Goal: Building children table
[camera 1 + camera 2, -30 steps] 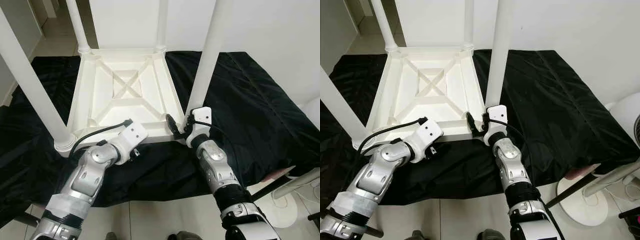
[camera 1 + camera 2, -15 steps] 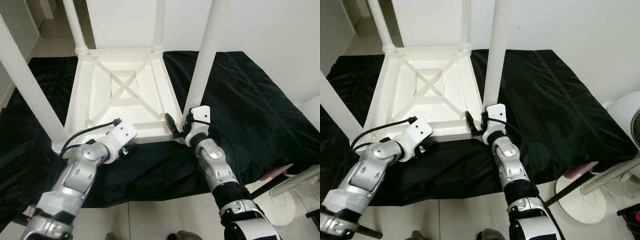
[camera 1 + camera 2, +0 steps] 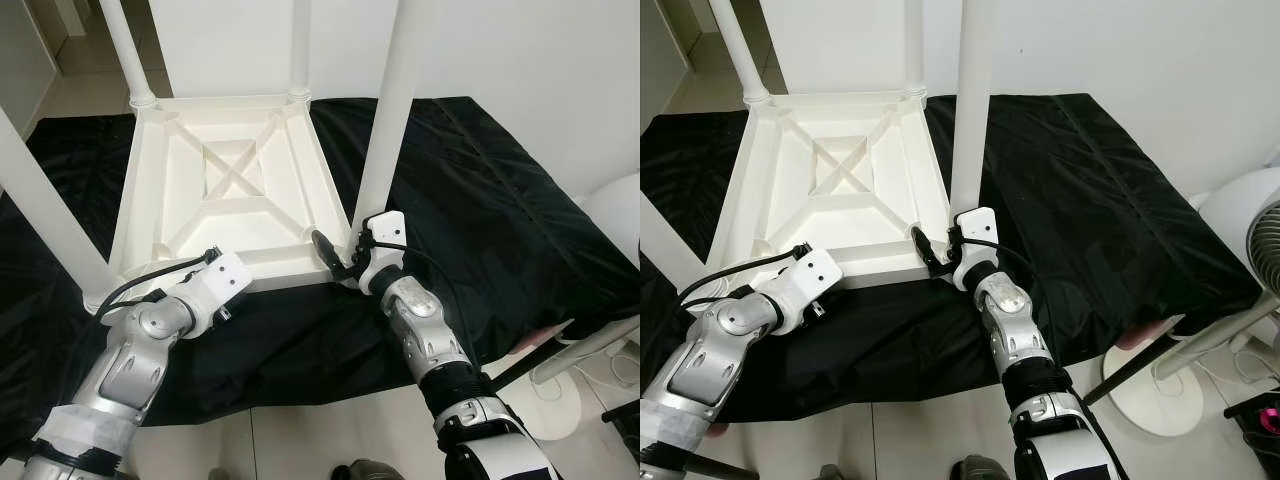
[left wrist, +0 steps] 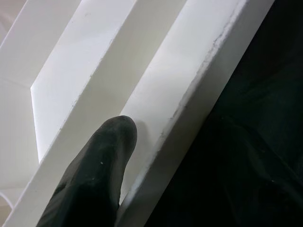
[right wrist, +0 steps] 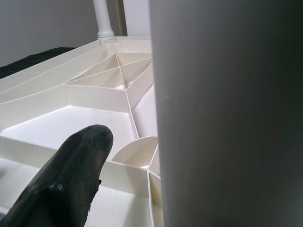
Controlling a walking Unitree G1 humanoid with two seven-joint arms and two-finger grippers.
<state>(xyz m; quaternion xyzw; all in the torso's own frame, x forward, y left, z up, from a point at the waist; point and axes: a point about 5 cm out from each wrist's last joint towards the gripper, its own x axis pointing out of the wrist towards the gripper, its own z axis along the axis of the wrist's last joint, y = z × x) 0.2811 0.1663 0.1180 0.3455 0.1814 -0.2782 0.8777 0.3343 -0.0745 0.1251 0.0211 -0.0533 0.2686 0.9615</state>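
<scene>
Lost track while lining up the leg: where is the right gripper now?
The right gripper is at the upturned table's near right corner, at the base of the white leg standing there.

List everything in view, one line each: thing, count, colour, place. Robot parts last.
Table top: one, white, upside down on the black sheet, ribbed underside up.
Table legs: four, white, standing up from the top's corners.
Black sheet: one, black, spread under the table.
Fan: one, white, on the floor at the right edge.
Floor: light tiles, below the sheet's near edge.
Left hand: one, black fingers, at the table top's near rim; a finger lies on the rim.
Right hand: one, black fingers, at the base of the near right leg, one finger beside it.
</scene>
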